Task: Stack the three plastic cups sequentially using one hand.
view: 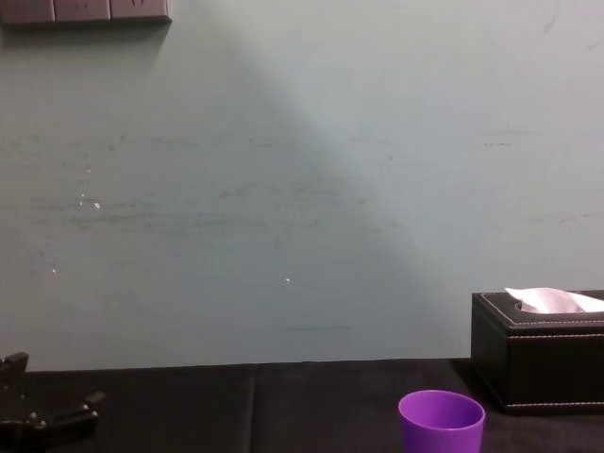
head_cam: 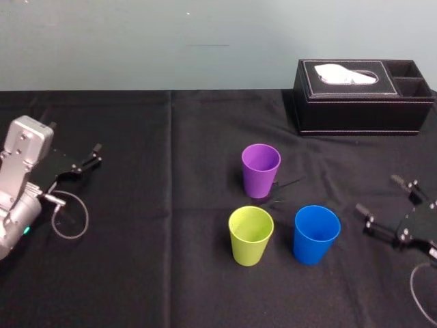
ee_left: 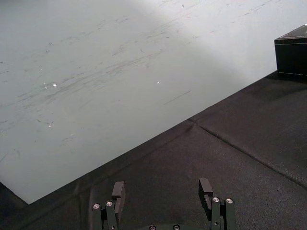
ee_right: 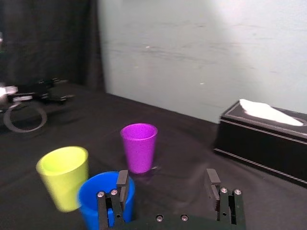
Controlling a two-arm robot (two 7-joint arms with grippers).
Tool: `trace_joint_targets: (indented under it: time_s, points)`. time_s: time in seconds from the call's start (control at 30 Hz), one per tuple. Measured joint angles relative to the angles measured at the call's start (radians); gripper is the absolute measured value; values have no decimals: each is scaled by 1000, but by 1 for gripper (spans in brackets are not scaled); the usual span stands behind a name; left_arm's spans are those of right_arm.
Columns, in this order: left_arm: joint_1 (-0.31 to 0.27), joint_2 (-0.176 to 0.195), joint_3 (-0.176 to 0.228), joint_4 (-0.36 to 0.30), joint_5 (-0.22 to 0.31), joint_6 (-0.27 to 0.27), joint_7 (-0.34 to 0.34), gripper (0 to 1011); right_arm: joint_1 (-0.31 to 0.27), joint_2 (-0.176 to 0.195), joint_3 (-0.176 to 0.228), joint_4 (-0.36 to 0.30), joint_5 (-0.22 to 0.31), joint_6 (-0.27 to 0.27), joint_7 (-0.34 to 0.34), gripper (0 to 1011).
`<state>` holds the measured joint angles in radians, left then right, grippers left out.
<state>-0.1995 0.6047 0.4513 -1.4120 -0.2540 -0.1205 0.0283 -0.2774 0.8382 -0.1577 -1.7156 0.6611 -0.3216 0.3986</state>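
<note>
The three cups stood upright on the black cloth (head_cam: pixel 136 273), near the middle of the head view. The purple cup (head_cam: pixel 261 169) was at the back. The yellow-green cup (head_cam: pixel 250 236) was in front of it, a bit to the left. The blue cup (head_cam: pixel 316 234) stood just right of the yellow-green one. None of them touched. The right gripper (head_cam: pixel 379 195) was low at the right edge, close to the blue cup. Its fingers were apart and held nothing. The left gripper (ee_left: pixel 161 188) sat far off at the left edge, fingers apart too. A black tissue box (head_cam: pixel 362 96) stood at the upper right, by the pale wall (head_cam: pixel 136 41).
</note>
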Motion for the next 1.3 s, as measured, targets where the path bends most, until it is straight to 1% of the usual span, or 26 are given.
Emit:
trace_joint_targets:
  time_s: [0.1, 0.17, 0.33, 0.4, 0.57, 0.7, 0.83, 1.3]
  points:
    - [0, 0, 0, 0, 0, 0, 0, 1011, -48, 23, 20, -23, 5, -18, 37, 1002]
    - [0, 0, 0, 0, 0, 0, 0, 1011, -81, 38, 30, -39, -1, -27, 55, 1002]
    - [0, 0, 0, 0, 0, 0, 0, 1011, -115, 47, 33, -52, -22, -30, 76, 1002]
    - [0, 0, 0, 0, 0, 0, 0, 1011, -118, 45, 27, -53, -35, -18, 80, 1002]
    - [0, 0, 0, 0, 0, 0, 0, 1011, -97, 25, 1, -38, -54, 14, 90, 1002]
    - [0, 0, 0, 0, 0, 0, 0, 1011, -59, -4, -25, -12, -57, 40, 115, 1002]
    - [0, 0, 0, 0, 0, 0, 0, 1011, -33, -26, -39, 7, -61, 56, 131, 1002]
    - [0, 0, 0, 0, 0, 0, 0, 1011, 52, -88, -69, 60, -90, 115, 177, 1002]
